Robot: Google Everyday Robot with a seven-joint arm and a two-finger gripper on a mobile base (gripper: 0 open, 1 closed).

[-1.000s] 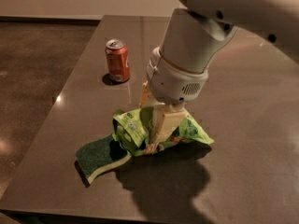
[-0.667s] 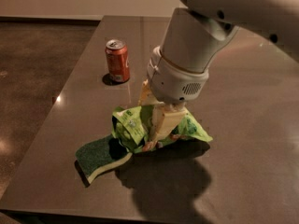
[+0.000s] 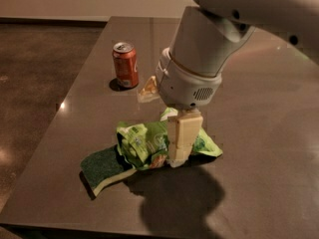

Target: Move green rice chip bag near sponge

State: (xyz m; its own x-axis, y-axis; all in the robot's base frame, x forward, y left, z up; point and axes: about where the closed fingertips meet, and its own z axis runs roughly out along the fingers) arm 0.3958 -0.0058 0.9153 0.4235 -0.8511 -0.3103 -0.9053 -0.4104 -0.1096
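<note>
Item: green rice chip bag [image 3: 142, 143], crumpled, lying on the dark worktop [image 3: 259, 133], its left end touching and partly overlapping the sponge [image 3: 102, 167]. Pincer [image 3: 173, 151]: above the bag's middle, wide open, one pale finger [image 3: 183, 136] across the bag's near side. Also present: red soda can [image 3: 125, 64], upright, well apart toward the far edge.

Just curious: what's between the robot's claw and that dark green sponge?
The camera view shows a crumpled end of the green rice chip bag; the gripper is above its middle, the sponge against that end.
</note>
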